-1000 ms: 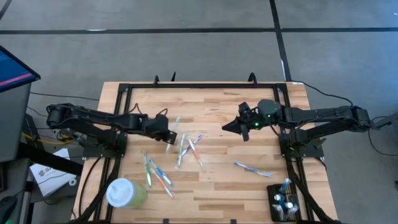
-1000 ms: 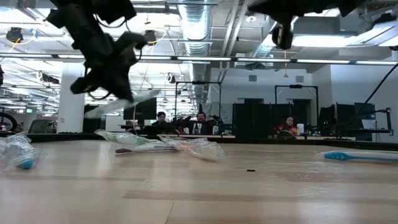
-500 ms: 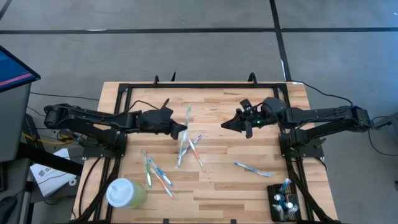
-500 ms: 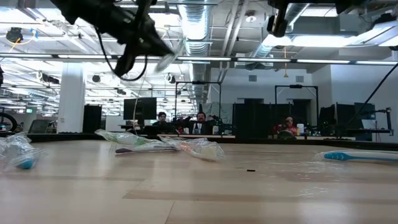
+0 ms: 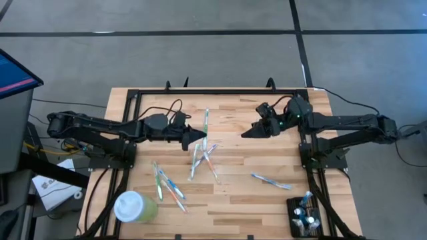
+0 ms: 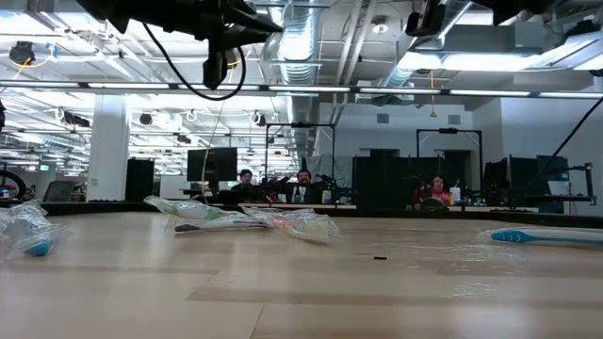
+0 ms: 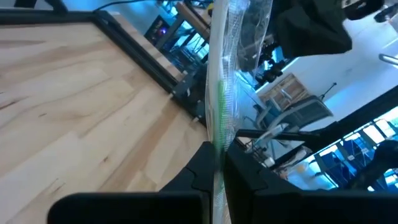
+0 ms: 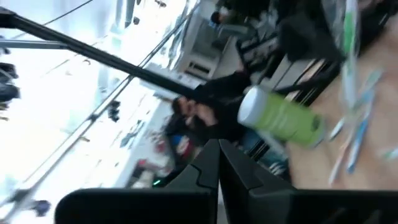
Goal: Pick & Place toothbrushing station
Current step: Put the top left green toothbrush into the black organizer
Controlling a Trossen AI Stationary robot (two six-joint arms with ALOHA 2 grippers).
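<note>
Two arms hang above my wooden worktop [image 5: 233,200]. The toothbrushing station [image 5: 304,218] sits at its near right corner, brushes already in it. It looks rigid and light; I'd grip its short sides. My left jaws [image 5: 199,135] are clamped on a wrapped toothbrush [image 7: 221,93]. My right jaws [image 5: 245,133] look pressed together, empty.

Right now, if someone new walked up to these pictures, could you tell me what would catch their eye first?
Most striking is the left gripper, raised over the middle of the table and shut on a plastic-wrapped toothbrush. Below it, more wrapped toothbrushes lie scattered towards the pale green cup at the near left corner. The right gripper hovers opposite, while the toothbrushing station sits at the near right corner.
</note>
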